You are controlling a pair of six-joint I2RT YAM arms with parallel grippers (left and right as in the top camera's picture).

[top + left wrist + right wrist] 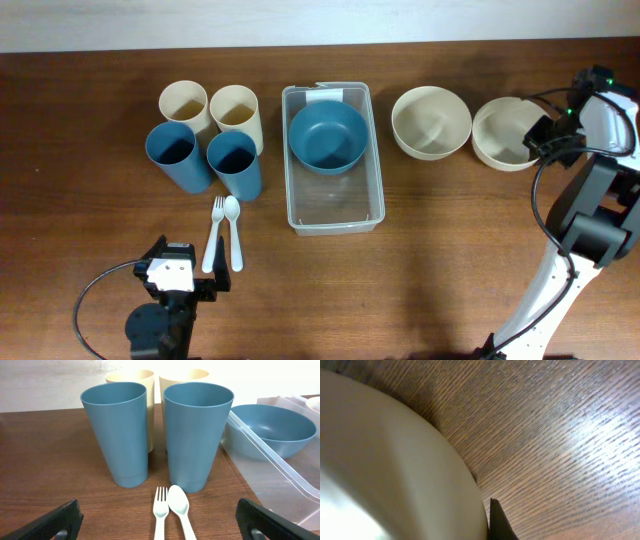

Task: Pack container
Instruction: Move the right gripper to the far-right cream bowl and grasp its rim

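Right cream bowl [385,470] fills the left part of the right wrist view, so that camera is jammed right up against it. One dark finger [499,522] sits against the outside of the bowl wall. From above, the right pincer [546,139] is at that bowl's outer rim. It's pressed together, and by the look of it it's pinching the rim, though I can't see the inner finger. Grabbing by the rim makes sense to me, since a round bowl is too wide to grip across.

The container [335,205] sits in the middle of the surface [80,150], long side running away from the arms. A blue bowl [327,137] is already in its far half. My guess is it went to that end so the near half stays free for more stuff.

The other cream bowl [431,121] waits between the container and the gripped one.

The left pincer [160,522] is spread wide, holding nothing, just parked low and facing a white fork [160,502] and spoon [178,502] lying side by side. Behind those stand two blue cups [120,430] with two cream cups [185,103] behind them. All of that is clustered to the container's left, so it's probably the left arm's share.
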